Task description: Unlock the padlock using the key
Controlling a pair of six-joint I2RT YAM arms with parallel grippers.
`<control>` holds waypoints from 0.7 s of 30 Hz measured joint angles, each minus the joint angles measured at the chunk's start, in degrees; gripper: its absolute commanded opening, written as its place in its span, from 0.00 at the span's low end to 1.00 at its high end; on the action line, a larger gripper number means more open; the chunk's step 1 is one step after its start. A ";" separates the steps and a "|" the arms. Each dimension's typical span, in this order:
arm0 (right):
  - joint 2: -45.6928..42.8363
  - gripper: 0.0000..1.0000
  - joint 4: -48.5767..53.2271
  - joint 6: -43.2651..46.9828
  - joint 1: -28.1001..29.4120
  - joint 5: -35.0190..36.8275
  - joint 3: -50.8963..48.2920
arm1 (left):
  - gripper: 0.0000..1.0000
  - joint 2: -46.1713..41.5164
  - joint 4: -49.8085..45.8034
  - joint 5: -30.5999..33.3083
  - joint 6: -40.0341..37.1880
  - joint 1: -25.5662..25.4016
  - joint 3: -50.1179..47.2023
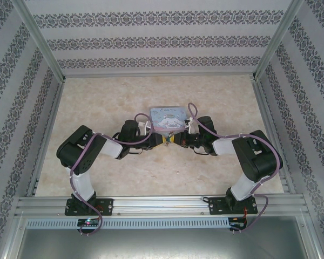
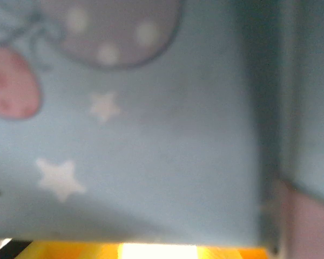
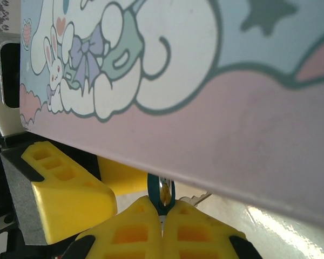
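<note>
Pinching blue-rimmed key [image 3: 161, 192] | right gripper [image 3: 163, 215] | just below tin box [image 3: 243, 113]

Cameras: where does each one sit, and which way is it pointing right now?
Top external: above and behind the robot, looking down at the table; left pincer and right pincer meet at the cartoon tin box.
Left wrist: close against the tin's blue printed face, blurred; yellow fingertip at the bottom edge.
Right wrist: low, looking along the tin; its shut yellow fingers pinch a small blue piece.
Shared: all see the tin.
</note>
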State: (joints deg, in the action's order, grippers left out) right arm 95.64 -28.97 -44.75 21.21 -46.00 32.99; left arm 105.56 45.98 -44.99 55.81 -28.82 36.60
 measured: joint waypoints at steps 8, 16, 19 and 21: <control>0.00 0.00 -0.28 -0.57 0.00 0.00 0.00 | 0.49 -3.74 2.64 8.37 1.51 -0.85 -7.91; 0.00 0.00 -0.59 -1.36 0.00 0.00 0.00 | 0.45 -2.12 6.29 9.53 3.23 -1.51 -7.76; 0.09 0.00 -0.87 -1.64 0.00 0.00 0.00 | 0.44 -0.55 7.72 9.51 4.00 -2.40 -6.86; 0.15 0.00 -1.09 -1.81 0.00 0.00 0.00 | 0.44 0.02 8.72 9.53 4.55 -2.99 -6.38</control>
State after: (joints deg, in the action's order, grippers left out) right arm 95.79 -30.06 -46.57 21.21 -46.00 32.99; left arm 105.58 54.70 -35.46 60.36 -31.81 30.22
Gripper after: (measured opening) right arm 0.048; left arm 0.439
